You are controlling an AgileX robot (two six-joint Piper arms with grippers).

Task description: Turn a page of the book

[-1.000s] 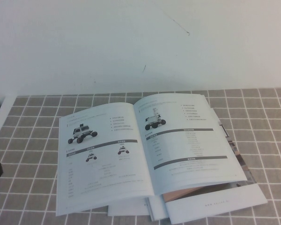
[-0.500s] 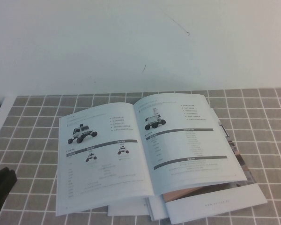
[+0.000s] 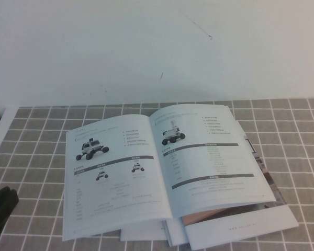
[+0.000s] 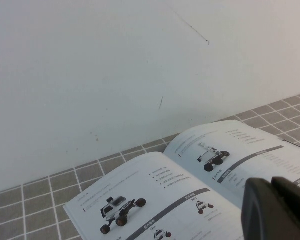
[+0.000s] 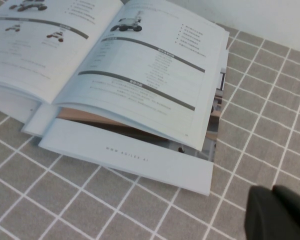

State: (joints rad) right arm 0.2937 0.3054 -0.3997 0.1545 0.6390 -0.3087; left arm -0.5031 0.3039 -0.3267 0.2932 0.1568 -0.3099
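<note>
A grey cloth (image 3: 36,130) gridded with white lines covered the table beneath a bare white wall (image 3: 146,47), and on it the book (image 3: 120,178) lay open and flat, resting on a small stack of other brochures (image 3: 240,225) whose edges stuck out at its near and right sides. The left-hand leaf, the page (image 3: 112,172) showing a black wheeled vehicle above a grey bar and two smaller photos, lay down against the sheets beneath it; the facing right-hand leaf (image 3: 209,157) carried another vehicle and two grey bars, its outer edge bowed slightly upward over the stack.

The left gripper (image 3: 1,212) showed as a dark shape at the lower left corner of the high view, over the cloth and apart from the book's left edge; in its own wrist view its dark fingers (image 4: 277,210) sat pressed together above the near part of the open spread, holding nothing.

The right gripper (image 5: 277,215) appeared only in its wrist view, a dark closed tip over bare cloth, well beside the brochures' corner and touching no paper.
</note>
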